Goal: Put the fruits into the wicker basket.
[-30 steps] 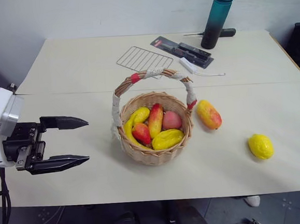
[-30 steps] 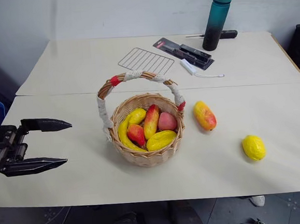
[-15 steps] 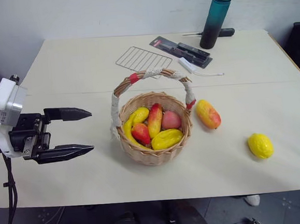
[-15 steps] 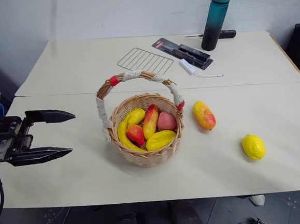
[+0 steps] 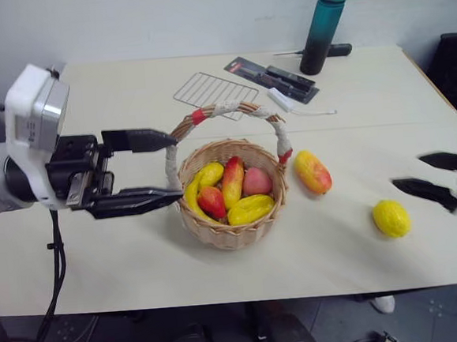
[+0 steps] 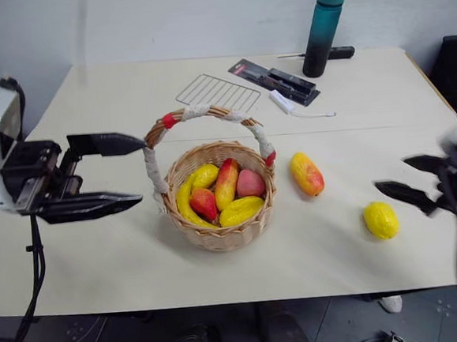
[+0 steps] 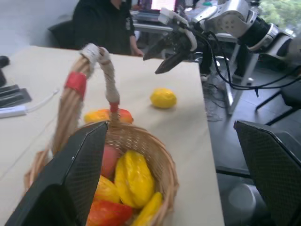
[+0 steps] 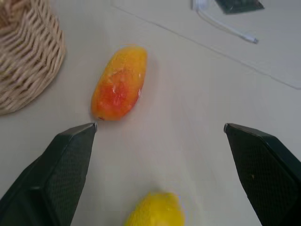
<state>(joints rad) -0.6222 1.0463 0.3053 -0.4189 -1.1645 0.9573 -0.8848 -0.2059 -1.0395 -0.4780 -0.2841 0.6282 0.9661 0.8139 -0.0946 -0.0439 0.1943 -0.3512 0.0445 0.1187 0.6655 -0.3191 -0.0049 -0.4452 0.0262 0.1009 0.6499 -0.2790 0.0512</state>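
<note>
I have the right gripper [image 6: 410, 179] hanging with its fingers spread wide and holding nothing, just right of the lemon [image 6: 381, 220], which lies on the near right of the table [image 6: 101, 260]. The mango [image 6: 307, 173] lies between the lemon and the wicker basket [image 6: 218, 234], just beside the basket's right wall. The left gripper [image 5: 158, 168], also spread and empty, hangs at the left end of the basket's handle, whether touching it I cannot tell. Six fruits [image 6: 236, 211] lie inside. I judge the mango the step in hand: I would bring the fingers down to straddle it squarely, since a glossy rounded piece may roll if nudged off centre. The pale tabletop carries a wire rack [image 6: 221, 92], a dark flat pack [image 6: 276, 81] and a teal bottle [image 6: 320, 27] along the far side. In the left wrist view a person in dark clothes [image 7: 106, 23] sits beyond the table.
</note>
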